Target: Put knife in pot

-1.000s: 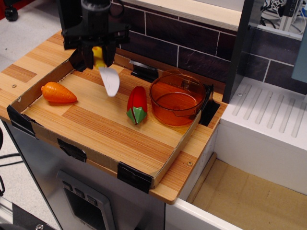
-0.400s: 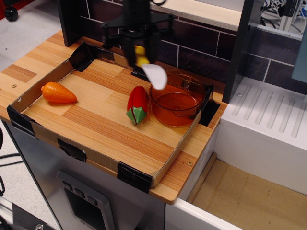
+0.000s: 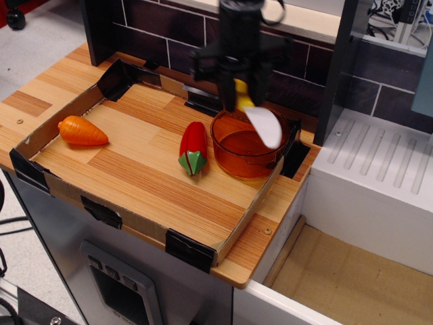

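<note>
My gripper [image 3: 240, 91] is shut on the yellow handle of the knife [image 3: 262, 124]. The knife's broad white blade hangs down and to the right, above the right half of the pot [image 3: 237, 152]. The pot is round, translucent orange, and stands at the right end of the wooden tray. The knife is in the air and seems apart from the pot's rim. The gripper sits just above the pot's back edge.
An orange toy carrot [image 3: 81, 131] lies at the tray's left. A red-and-green toy pepper [image 3: 193, 148] lies just left of the pot. The tray has a low cardboard wall [image 3: 108, 203]. A dark brick wall [image 3: 291, 81] stands behind, a white drainer [image 3: 385, 176] to the right.
My gripper has carried the knife to the right, from the tray's back left, past the pepper, to above the pot. Nothing else moved.
</note>
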You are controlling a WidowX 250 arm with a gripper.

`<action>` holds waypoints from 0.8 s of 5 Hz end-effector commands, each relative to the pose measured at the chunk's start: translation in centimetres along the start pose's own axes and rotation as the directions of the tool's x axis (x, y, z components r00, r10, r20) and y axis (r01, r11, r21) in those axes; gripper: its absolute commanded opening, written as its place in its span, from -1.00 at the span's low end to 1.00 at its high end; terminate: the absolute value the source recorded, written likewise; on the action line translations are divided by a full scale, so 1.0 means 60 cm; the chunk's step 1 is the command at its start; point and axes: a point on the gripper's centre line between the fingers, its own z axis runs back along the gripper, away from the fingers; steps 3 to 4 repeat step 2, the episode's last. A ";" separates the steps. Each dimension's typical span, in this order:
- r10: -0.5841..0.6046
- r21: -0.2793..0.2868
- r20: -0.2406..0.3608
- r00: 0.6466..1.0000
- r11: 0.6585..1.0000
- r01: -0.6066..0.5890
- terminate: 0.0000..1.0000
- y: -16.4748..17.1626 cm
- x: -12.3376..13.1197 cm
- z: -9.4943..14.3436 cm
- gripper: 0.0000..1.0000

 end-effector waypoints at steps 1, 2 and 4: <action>0.037 -0.044 -0.001 0.999 0.998 -0.037 -1.00 -0.005 -0.001 -0.003 -1.00; 0.066 -0.062 0.011 0.998 0.996 -0.065 1.00 0.005 0.005 0.001 1.00; 0.066 -0.062 0.011 0.998 0.996 -0.065 1.00 0.005 0.005 0.001 1.00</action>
